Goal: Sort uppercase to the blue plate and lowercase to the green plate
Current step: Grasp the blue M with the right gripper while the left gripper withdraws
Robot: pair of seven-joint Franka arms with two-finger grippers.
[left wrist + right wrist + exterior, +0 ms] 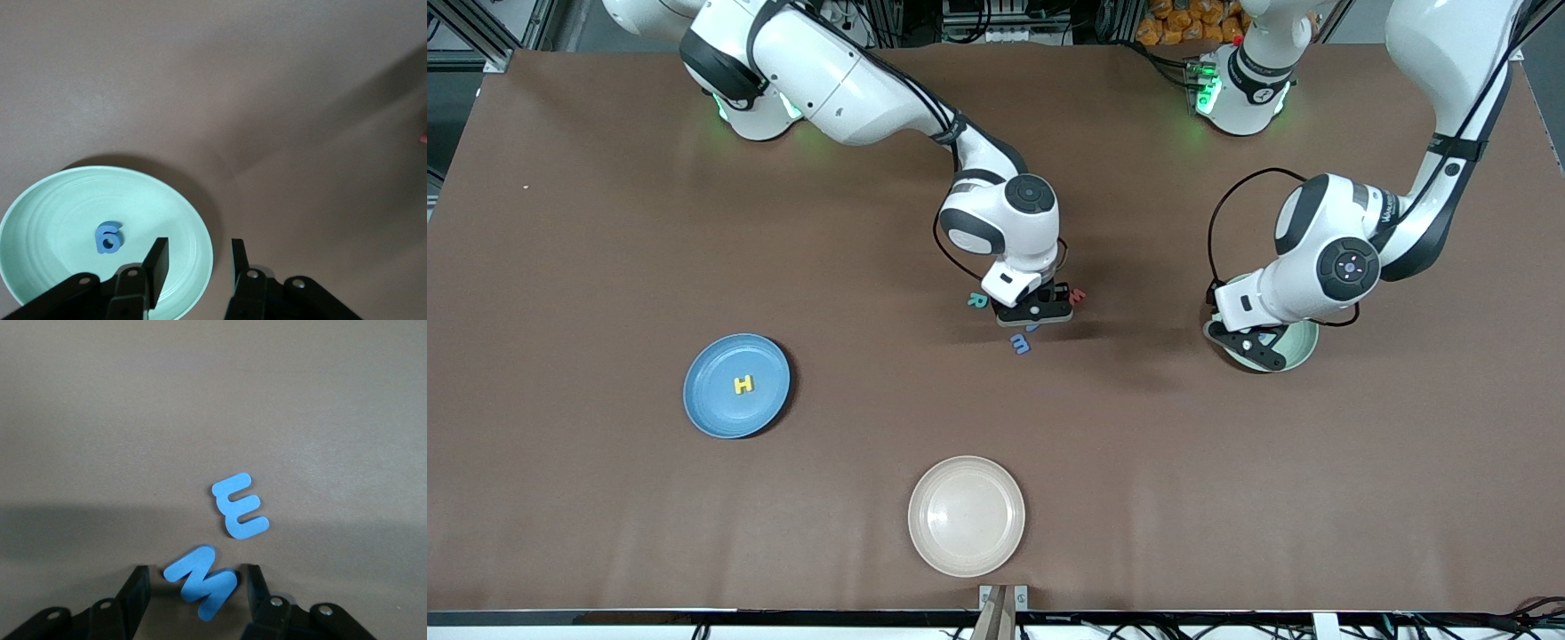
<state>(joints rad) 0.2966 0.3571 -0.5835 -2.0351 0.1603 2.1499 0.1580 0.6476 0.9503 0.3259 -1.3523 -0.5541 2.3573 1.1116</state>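
We see the right gripper [1037,313] low over a small cluster of foam letters near the middle of the brown table [605,222], its fingers [137,587] apart on either side of the blue foam capital M [201,580], which lies tilted between them; we cannot tell whether they touch it yet. Just beside that letter lies the smaller blue foam lowercase m [240,507], flat on the table and nearer to the front camera. Around the same gripper, the teal-green foam capital R [977,300] and a red foam letter [1079,294] peek out, the red one too hidden for us to read. The left gripper [1249,342] hangs over the rim of the round pale mint-green plate [60,200] at the left arm's end of the table, its fingers [158,257] apart and holding nothing; the blue foam lowercase g [108,237] rests in that plate. Toward the right arm's end, the round mid-blue plate [711,391] carries the yellow foam capital H [743,384]. A round cream plate [966,516] sits nearest the front camera.
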